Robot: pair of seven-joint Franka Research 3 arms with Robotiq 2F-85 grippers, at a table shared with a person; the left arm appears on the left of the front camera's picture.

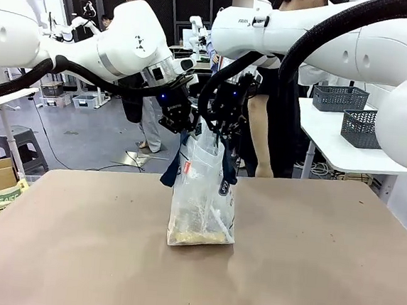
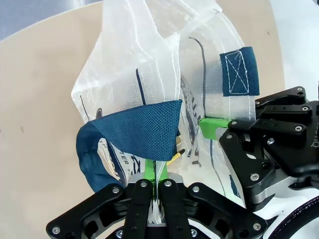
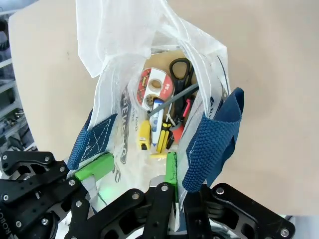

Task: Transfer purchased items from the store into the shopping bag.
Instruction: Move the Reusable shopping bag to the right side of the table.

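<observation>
The shopping bag [image 1: 203,195] stands upright on the table [image 1: 308,261], near its middle. The purchased items [image 3: 162,112] lie inside it, at the bottom. The left gripper [image 2: 156,169] is at the bag's top left edge and the right gripper [image 3: 171,172] at its top right edge. A person [image 1: 262,129] stands behind the table.

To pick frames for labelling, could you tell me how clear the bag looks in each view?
Front view: bag sharp and evenly lit, background dim. Left wrist view: bag weave crisp, table edge bowed by the wide lens. Right wrist view: scissors and tape inside sharp, no glare.
</observation>
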